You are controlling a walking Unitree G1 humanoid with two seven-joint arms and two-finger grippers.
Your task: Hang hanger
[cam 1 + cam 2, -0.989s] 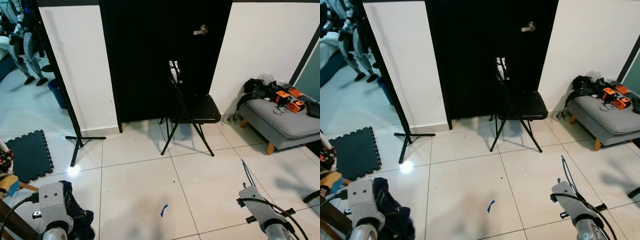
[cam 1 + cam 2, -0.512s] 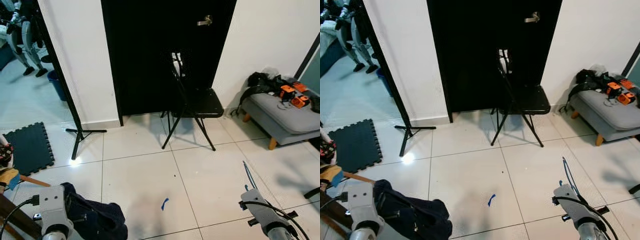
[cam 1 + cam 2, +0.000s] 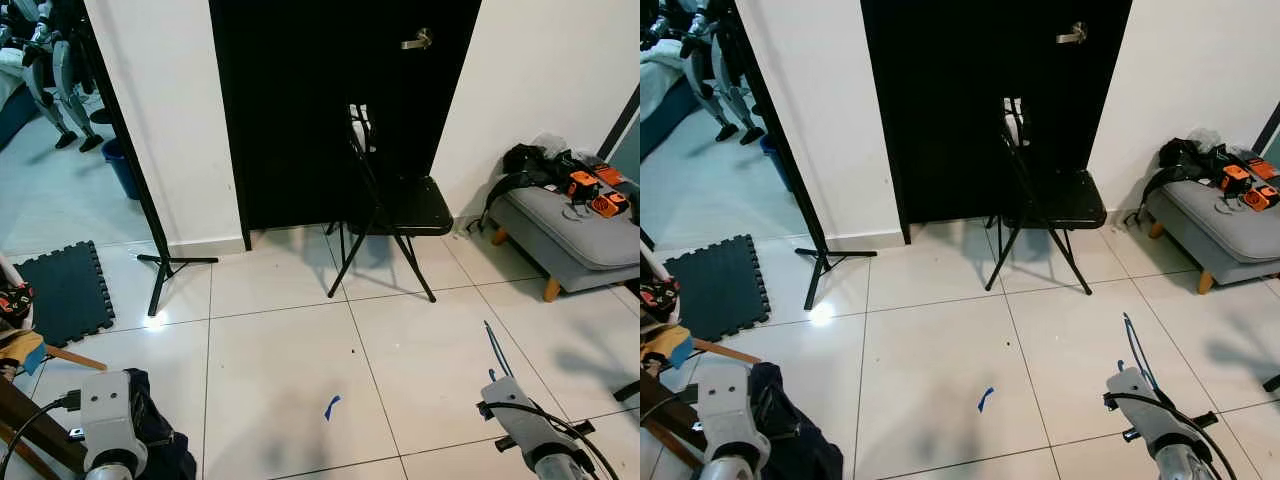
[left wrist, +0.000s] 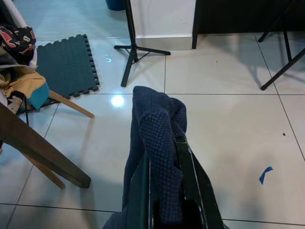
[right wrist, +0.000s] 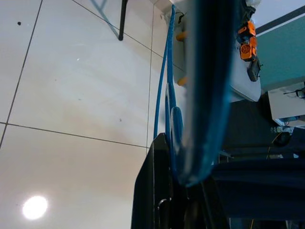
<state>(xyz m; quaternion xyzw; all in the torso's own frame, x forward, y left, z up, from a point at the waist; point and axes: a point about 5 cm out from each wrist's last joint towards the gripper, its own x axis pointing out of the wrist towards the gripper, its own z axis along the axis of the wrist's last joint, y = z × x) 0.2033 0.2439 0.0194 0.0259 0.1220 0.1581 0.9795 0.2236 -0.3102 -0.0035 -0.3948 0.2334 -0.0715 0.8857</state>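
Note:
A thin blue hanger (image 3: 495,350) sticks up and forward from my right arm (image 3: 530,432) at the lower right. In the right wrist view my right gripper (image 5: 177,177) is shut on the blue hanger (image 5: 164,95), whose wire runs out over the tiled floor. My left gripper (image 4: 162,160) is shut on a dark navy knitted garment (image 4: 157,129) that drapes over its fingers. The same garment (image 3: 155,445) hangs beside my left arm (image 3: 105,420) at the lower left.
A black folding chair (image 3: 390,210) stands before a black door (image 3: 330,100). A black stand with splayed feet (image 3: 155,265) is to the left, by a dark foam mat (image 3: 60,295). A grey sofa (image 3: 580,240) carries bags and orange items. Wooden legs (image 4: 43,152) sit near left.
The navy garment had swung out to the right half a second ago and now hangs back close to my left arm. The camera has shifted slightly; the hanger stays held.

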